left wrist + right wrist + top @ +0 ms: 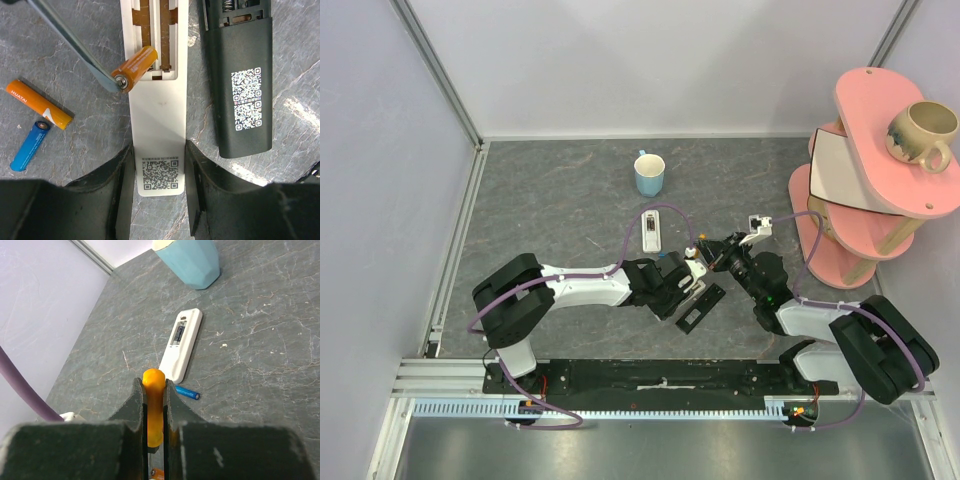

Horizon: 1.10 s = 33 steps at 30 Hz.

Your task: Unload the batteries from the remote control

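Grey marbled tabletop [95,105], matte, veined.
Left gripper [160,150] clamps flat white remote [157,115]; glossy orange battery [136,66] tilts from bay, touching metal blade [70,45]; right gripper [153,382] pinches rounded orange handle [152,415].

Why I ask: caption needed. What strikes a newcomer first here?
An orange battery tilts out of the white remote, a grey blade at its tip, while the left hand clamps the remote's end. An orange cell and a blue cell lie beside it, a black remote on its other side. The right hand pinches an orange rod.
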{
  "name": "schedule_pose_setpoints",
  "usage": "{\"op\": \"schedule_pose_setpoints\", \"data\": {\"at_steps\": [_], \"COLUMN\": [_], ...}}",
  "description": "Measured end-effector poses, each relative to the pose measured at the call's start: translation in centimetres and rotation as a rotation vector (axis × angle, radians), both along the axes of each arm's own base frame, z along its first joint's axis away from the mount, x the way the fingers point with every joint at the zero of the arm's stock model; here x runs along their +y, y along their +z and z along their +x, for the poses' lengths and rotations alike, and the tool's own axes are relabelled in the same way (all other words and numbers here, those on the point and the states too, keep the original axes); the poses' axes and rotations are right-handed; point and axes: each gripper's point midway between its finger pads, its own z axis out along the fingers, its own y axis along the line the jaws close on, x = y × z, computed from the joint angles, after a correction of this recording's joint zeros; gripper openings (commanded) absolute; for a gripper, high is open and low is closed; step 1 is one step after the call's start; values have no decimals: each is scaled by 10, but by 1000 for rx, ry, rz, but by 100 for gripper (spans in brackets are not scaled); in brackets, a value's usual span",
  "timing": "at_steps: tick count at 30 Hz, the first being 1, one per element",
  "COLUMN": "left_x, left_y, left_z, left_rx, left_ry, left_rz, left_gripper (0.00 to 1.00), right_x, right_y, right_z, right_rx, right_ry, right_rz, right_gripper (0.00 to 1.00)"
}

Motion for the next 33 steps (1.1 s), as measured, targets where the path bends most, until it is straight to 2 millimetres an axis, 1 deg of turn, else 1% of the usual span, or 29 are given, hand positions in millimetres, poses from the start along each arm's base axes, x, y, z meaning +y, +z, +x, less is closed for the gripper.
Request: {"op": "schedule_pose_setpoints", "data": {"at_steps": [20,27,30,31,33], "left_x": [0,0,0,0,0], "left_y": [0,0,0,0,0], "left_z": [0,0,0,0,0], "left_rx": [2,1,1,1,0], "left_ry": [-4,-5,-5,-5,-5], "left_rz": [8,8,8,8,6], "left_gripper": [34,34,24,19,14], "right_x": [11,12,11,11,10], "right_y": [7,7,8,8,8], "right_z": [-4,-4,-4,-4,-3], "right_rx": [0,6,7,7,7], "right_ry": [64,66,63,62,57], "right_rz": [36,44,46,46,47], "right_gripper": [0,0,0,0,0]}}
